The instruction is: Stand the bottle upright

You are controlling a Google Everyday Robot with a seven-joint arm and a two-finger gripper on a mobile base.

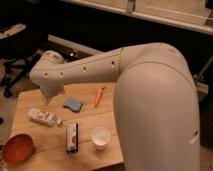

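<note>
We see the small clear plastic bottle with a pale label (pixel 44 117) lying on its side on the left part of the light wooden table (pixel 89 119), its cap end pointing right and slightly toward the near edge. It is not upright.

The robot's pale arm (pixel 85 72) reaches in from the large white body on the right and ends over the far left corner of the table. There the gripper (pixel 50 93) hangs below the rounded wrist, above and just beyond the bottle's far side. It stands apart from the bottle and holds nothing that we can see. We cannot make out whether the gripper is spread or closed, since it shows only as a short stub under the wrist.

To the right of the bottle and a little farther back lies a blue flat sponge (pixel 73 104). Right of that is a thin orange stick-like object (pixel 99 97). Nearer to us a flat black-and-white rectangular box (pixel 72 137) lies lengthwise, just right of the bottle's cap end. A white paper cup (pixel 100 137) stands upright to its right. A round orange-red bowl (pixel 18 149) sits at the near left corner.
</note>
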